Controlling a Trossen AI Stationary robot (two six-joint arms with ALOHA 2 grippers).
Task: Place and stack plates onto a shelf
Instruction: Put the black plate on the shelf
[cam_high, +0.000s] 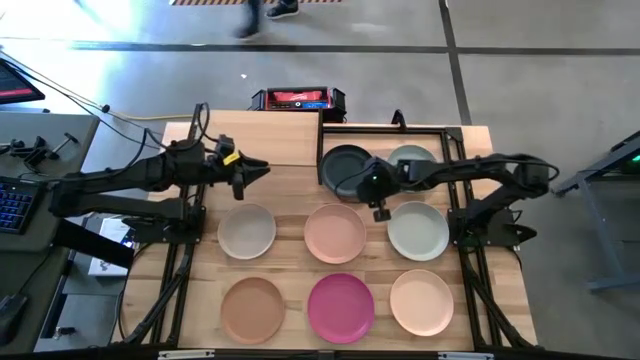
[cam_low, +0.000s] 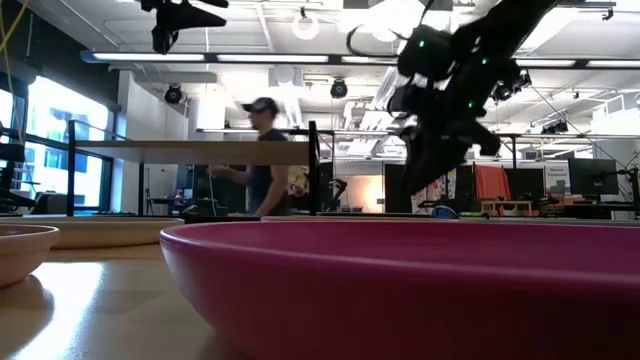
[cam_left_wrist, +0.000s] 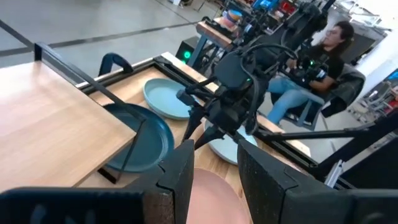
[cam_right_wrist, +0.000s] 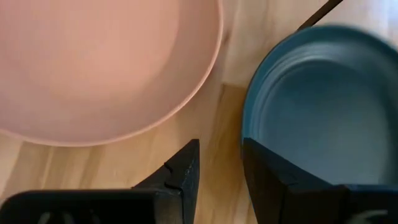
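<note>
Looking down from the high view, I take the shelf (cam_high: 268, 139) as my landmark: its pale wood panel lies at the far left of the table. Just beside its right end sit the dark teal plate (cam_high: 347, 168) and a pale green plate (cam_high: 411, 158), inside the thin black frame. Nearer me than the shelf runs a row of the off-white plate (cam_high: 246, 231), the peach plate (cam_high: 335, 232) and a second pale green plate (cam_high: 418, 229); farther still from the shelf lie the tan plate (cam_high: 253, 309), the magenta plate (cam_high: 341, 306) and the cream plate (cam_high: 422, 301). My left gripper (cam_high: 259, 170) hovers over the shelf's near edge; my right gripper (cam_high: 380, 212) hangs past the shelf's right end, between the teal and peach plates.

From the low view, the magenta plate's rim fills the foreground, the shelf shows as a raised slab behind it, and a person (cam_low: 262, 160) stands beyond.

My left wrist view shows the left fingers (cam_left_wrist: 180, 174) slightly apart, holding nothing, with the right arm over the teal plate, and a seated person (cam_left_wrist: 311, 81) beyond the table.

My right wrist view shows the right fingers (cam_right_wrist: 186, 168) slightly apart and empty, above bare tabletop between the peach and teal plates.
</note>
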